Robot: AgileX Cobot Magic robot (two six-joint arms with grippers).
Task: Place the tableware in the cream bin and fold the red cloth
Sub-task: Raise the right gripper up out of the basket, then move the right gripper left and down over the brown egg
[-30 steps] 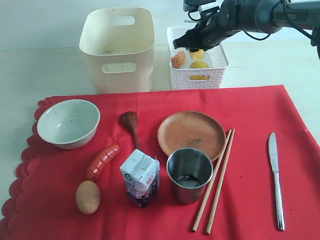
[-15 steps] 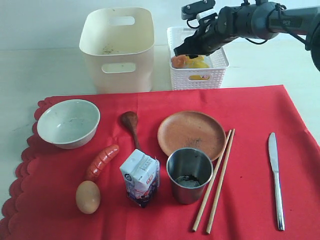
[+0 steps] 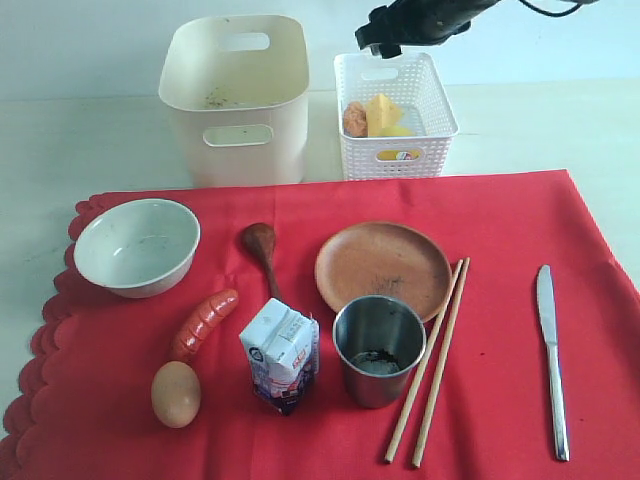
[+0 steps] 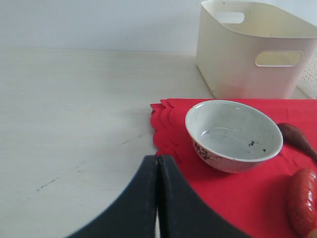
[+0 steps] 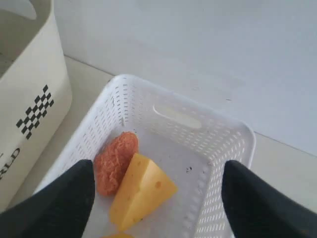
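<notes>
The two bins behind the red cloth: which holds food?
The small white lattice basket, holding a cheese wedge; the taller cream bin is smooth-walled.

Exterior view: black right gripper [image 3: 378,40] and its arm run off the top edge; bright red scalloped cloth [image 3: 520,230] is cropped at the bottom. Dark residue inside the steel cup [image 3: 378,350] is unidentifiable. Left wrist view: red sausage [image 4: 303,198] and dark wooden spoon [image 4: 296,139] are cut by the frame edge.
</notes>
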